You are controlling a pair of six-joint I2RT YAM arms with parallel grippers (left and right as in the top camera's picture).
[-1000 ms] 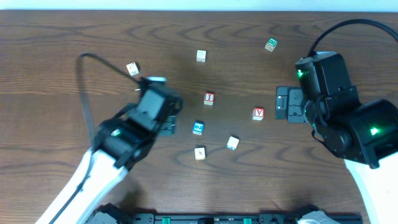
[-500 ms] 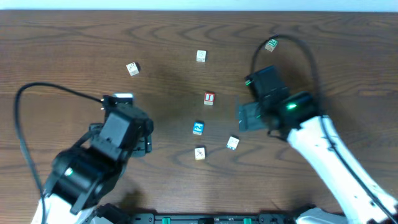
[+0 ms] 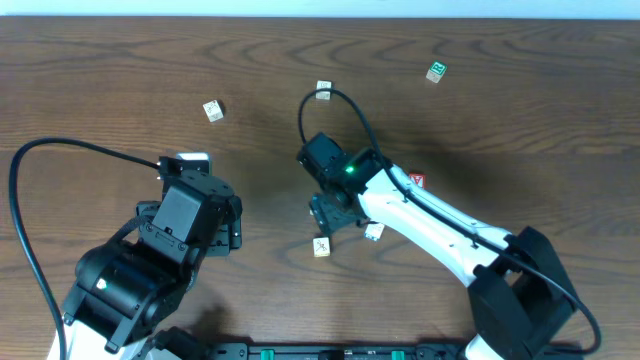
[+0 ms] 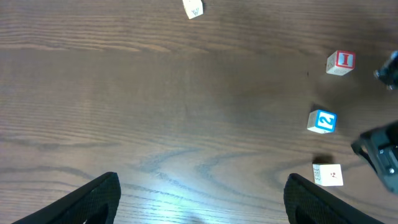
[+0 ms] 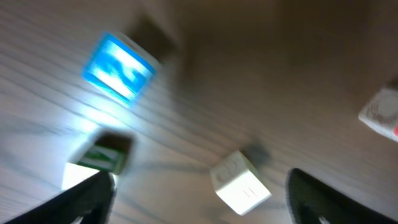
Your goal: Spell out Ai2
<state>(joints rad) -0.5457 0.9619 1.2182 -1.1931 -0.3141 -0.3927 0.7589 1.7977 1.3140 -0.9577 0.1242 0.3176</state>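
The red A block (image 3: 416, 181) lies right of centre, beside my right arm. The red I block (image 4: 340, 62) and blue 2 block (image 4: 322, 121) show in the left wrist view; in the overhead view my right arm hides them. My right gripper (image 3: 335, 215) hangs open over the centre. Its blurred wrist view shows the blue 2 block (image 5: 118, 67), a white block (image 5: 241, 180) between the open fingers (image 5: 199, 205), and a green-edged block (image 5: 93, 165). My left gripper (image 3: 232, 225) is open and empty at lower left, its fingers (image 4: 202, 202) over bare wood.
Other letter blocks lie scattered: one at far left (image 3: 212, 110), one at far centre (image 3: 323, 91), a green one at far right (image 3: 436, 71), two near the front (image 3: 321, 246) (image 3: 374, 232). The right gripper's dark body (image 4: 379, 152) shows in the left wrist view.
My right arm has swung from the right side to the centre, over the 2 and I blocks. My left arm has pulled back to the lower left.
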